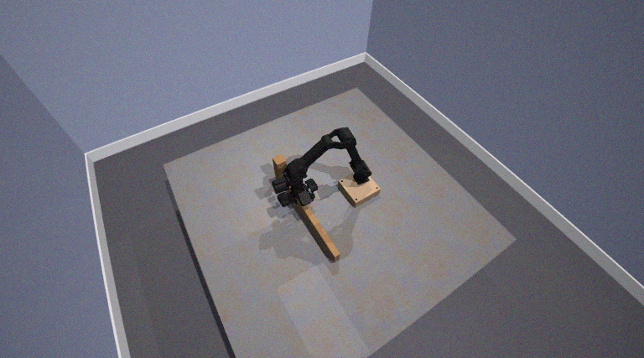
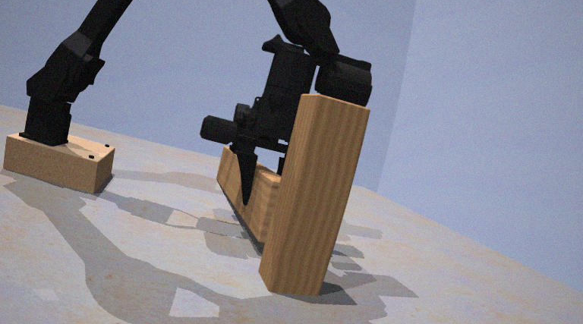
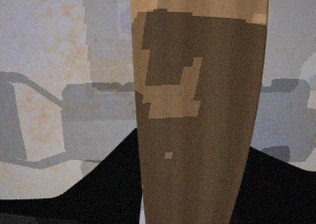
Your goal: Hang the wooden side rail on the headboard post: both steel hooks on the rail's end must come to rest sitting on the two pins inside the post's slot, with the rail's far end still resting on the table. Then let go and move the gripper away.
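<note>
The wooden side rail (image 1: pixel 319 231) (image 2: pixel 257 199) (image 3: pixel 197 119) is a long plank. One end is raised up against the upright wooden headboard post (image 1: pixel 279 164) (image 2: pixel 316 191); its far end rests on the table. My gripper (image 1: pixel 296 193) (image 2: pixel 262 165) is shut on the rail near the post end, one finger down each side. The steel hooks, the pins and the post's slot are hidden behind the post and the gripper. In the wrist view the rail runs up the middle, between my dark fingers.
The arm's wooden base block (image 1: pixel 359 190) (image 2: pixel 58 163) stands to the right of the post in the top view. The grey table mat (image 1: pixel 403 249) lies on a darker floor, with walls behind.
</note>
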Tool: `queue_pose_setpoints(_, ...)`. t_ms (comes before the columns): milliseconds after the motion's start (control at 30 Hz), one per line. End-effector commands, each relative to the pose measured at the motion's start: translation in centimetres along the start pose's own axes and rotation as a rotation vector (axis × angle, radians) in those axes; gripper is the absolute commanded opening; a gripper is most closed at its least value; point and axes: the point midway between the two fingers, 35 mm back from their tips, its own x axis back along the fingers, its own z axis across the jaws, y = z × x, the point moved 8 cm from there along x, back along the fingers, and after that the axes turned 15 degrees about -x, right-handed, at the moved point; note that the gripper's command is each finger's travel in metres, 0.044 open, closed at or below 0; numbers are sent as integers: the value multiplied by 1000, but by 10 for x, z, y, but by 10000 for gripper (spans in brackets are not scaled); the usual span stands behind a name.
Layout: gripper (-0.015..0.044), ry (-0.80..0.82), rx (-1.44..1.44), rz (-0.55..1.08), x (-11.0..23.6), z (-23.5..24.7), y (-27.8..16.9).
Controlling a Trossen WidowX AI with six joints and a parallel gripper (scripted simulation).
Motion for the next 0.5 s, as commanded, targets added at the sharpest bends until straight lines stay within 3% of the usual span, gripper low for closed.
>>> queue_pose_setpoints(0, 0, -14, 1, -5, 6, -1, 0)
queue_pose_setpoints(467, 0, -14, 1, -5, 8, -1, 0)
